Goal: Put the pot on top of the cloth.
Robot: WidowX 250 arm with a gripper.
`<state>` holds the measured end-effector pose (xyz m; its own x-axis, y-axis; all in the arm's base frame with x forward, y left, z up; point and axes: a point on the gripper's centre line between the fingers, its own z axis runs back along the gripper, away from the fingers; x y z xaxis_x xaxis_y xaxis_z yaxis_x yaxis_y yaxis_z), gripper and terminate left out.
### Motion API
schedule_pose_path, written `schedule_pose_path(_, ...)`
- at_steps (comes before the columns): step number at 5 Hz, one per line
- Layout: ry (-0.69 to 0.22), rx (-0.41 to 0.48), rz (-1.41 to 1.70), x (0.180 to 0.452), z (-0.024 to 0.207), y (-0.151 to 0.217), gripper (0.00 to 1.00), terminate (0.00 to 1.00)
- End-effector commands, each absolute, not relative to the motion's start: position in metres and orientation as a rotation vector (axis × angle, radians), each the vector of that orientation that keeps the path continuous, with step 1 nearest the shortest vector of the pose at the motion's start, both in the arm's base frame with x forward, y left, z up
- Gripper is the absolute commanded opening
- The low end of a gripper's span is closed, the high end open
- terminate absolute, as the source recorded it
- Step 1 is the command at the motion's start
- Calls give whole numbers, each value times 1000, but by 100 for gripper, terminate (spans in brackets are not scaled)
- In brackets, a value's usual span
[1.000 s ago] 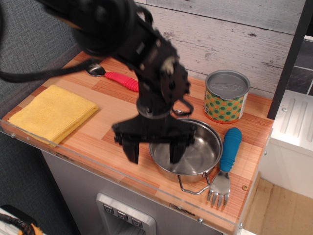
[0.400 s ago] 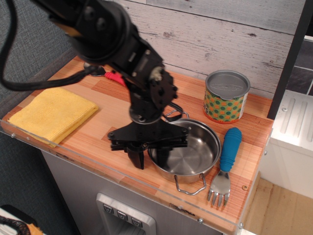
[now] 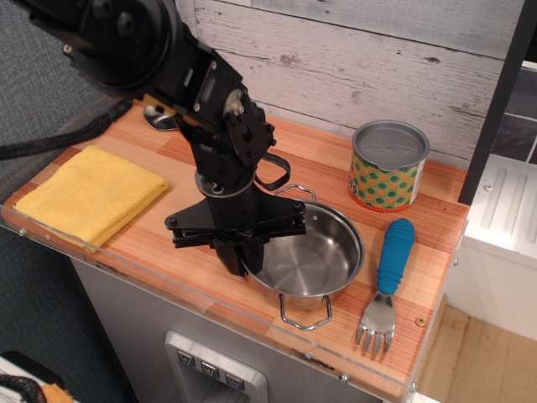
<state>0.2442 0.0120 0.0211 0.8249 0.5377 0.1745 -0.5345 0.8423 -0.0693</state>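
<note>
Your black gripper (image 3: 242, 259) is pinched narrow on the left rim of the shallow shiny stainless-steel pot (image 3: 312, 256), which sits on the wooden bench (image 3: 210, 172) near the front edge, roughly mid-bench. The folded bright yellow cloth (image 3: 91, 195) lies well apart at the front-left corner. A blue-handled fork (image 3: 388, 279) lies just right of the pot, with a green-orange patterned tin can (image 3: 388, 164) behind it.
</note>
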Motion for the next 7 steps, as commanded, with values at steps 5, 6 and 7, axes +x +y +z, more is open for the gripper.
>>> schedule_pose_path(5,-254,127,975,213,92,156,0,0)
schedule_pose_path(6,-258,150,1000,212,92,181,0,0)
schedule_pose_path(7,-232,177,1014,212,83,203,0,0)
